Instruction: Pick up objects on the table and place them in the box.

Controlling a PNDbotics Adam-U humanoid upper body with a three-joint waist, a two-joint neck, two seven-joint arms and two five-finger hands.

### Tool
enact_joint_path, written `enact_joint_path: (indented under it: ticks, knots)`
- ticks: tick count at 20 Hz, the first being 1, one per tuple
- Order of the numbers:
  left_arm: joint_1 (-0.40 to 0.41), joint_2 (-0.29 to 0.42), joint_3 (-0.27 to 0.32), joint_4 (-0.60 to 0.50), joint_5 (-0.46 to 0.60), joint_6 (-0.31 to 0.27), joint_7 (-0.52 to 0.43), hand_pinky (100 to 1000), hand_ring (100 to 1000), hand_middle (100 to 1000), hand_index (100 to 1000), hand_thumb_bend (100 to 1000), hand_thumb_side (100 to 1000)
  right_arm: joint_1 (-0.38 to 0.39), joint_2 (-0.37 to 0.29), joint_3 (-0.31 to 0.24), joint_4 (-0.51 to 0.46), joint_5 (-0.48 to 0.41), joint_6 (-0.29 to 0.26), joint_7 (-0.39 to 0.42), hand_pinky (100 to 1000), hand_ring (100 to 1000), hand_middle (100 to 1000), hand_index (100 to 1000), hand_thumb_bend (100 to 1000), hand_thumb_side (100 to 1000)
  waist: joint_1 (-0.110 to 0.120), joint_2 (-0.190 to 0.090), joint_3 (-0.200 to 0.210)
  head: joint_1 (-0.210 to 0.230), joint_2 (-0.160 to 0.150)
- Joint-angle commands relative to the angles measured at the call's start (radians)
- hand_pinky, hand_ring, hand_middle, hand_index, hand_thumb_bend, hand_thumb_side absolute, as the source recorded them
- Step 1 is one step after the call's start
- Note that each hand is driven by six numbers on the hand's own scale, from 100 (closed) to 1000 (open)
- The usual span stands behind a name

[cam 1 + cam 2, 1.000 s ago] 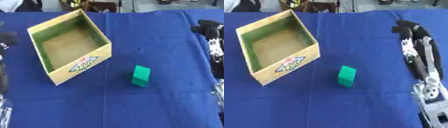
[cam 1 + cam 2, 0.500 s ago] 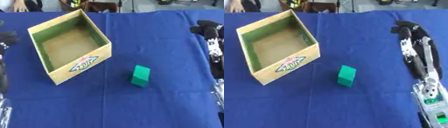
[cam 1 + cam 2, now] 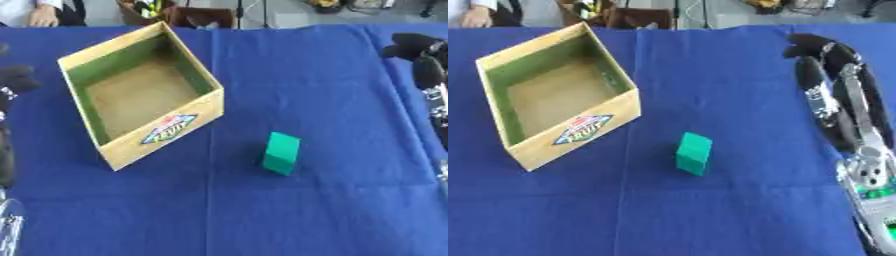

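A small green block (image 3: 282, 153) stands on the blue tablecloth (image 3: 306, 80), a little right of centre. The open cardboard box (image 3: 166, 132), green on its inner walls with a label on its front wall, sits to the block's upper left and holds nothing I can see. My right hand (image 3: 820, 47) hangs over the table's far right side, well away from the block, with relaxed fingers and nothing in it. Only a dark part of my left hand (image 3: 16, 82) shows at the left edge, beside the box.
My right forearm (image 3: 859, 150) runs along the right edge down to the lower corner. Brown and dark items (image 3: 197, 15) stand beyond the table's far edge.
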Motion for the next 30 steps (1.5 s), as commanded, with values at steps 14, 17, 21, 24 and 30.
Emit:
enact_joint_path:
  ticks: [14, 17, 21, 24, 30]
  knots:
    - [0.003, 0.025, -0.007, -0.017, 0.005, 0.012, -0.007, 680, 681, 733, 824, 100, 1000, -0.113, -0.210, 0.080, -0.019, 0.285, 0.079, 0.266, 807, 758, 625, 839, 557, 1000, -0.001, -0.028, -0.007, -0.008, -0.016]
    - [0.005, 0.024, -0.007, -0.017, 0.005, 0.013, -0.007, 680, 681, 733, 824, 100, 1000, -0.127, -0.204, 0.096, -0.019, 0.312, 0.089, 0.316, 802, 750, 622, 851, 570, 1000, -0.002, -0.027, -0.008, -0.007, -0.016]
    - [0.004, 0.023, -0.009, -0.017, 0.007, 0.015, -0.008, 679, 681, 733, 823, 100, 1000, -0.138, -0.192, 0.125, -0.019, 0.342, 0.097, 0.391, 799, 748, 628, 863, 595, 1000, -0.002, -0.026, -0.010, -0.007, -0.016]
    - [0.004, 0.023, -0.010, -0.017, 0.008, 0.016, -0.010, 679, 681, 732, 823, 100, 1000, -0.148, -0.180, 0.159, -0.019, 0.361, 0.103, 0.463, 808, 764, 652, 870, 622, 1000, -0.003, -0.026, -0.012, -0.009, -0.014]
    - [0.003, 0.022, -0.012, -0.017, 0.011, 0.017, -0.012, 679, 681, 730, 821, 100, 1000, -0.160, -0.171, 0.211, -0.019, 0.406, 0.137, 0.628, 791, 770, 638, 898, 681, 855, -0.005, -0.028, -0.012, -0.009, -0.011]
